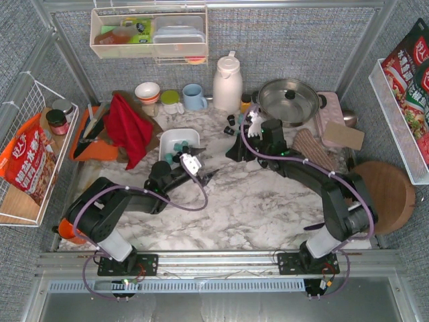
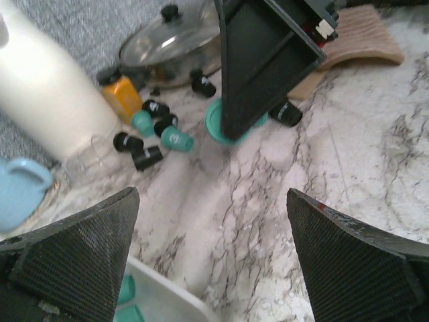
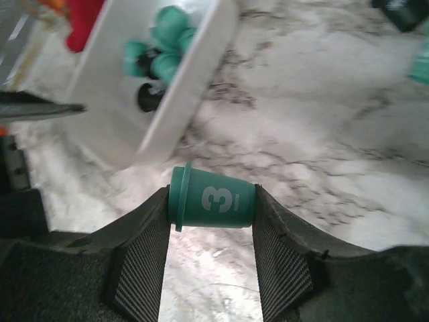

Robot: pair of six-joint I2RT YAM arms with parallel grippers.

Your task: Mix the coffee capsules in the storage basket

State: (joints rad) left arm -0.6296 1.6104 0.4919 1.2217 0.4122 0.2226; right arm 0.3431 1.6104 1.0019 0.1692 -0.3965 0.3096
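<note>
I have the right gripper (image 3: 211, 201) closed on a teal capsule marked 3 (image 3: 213, 199). Its fingers (image 3: 144, 255) pinch the pod end to end, one on the rim and one on the base, so it lies sideways between them. The pod hangs well above the bench (image 1: 255, 201).

From overhead, this gripper is just off the right side of the storage basket (image 1: 167, 136), apart from its wall. Inside the basket I see a small cluster of teal and black coffee capsules (image 3: 161, 50) bunched at one end.

The left gripper (image 2: 211, 201) hovers by the basket's near right corner. Its fingers (image 2: 80, 261) are spread wide with nothing between them, and the basket's white corner shows below them in the wrist view.

Loose capsules (image 2: 175, 139), teal and black, lie scattered on the bench beyond the basket's far right corner, most of them on their sides. Farther from the basket in that direction stand a white thermos jug (image 2: 47, 87), an orange bottle (image 2: 124, 99) with a black cap, and a lidded steel pan (image 2: 167, 40). A light blue mug (image 2: 20, 191) stands behind the basket, and a red cloth (image 1: 131, 124) lies near the basket's left side.
</note>
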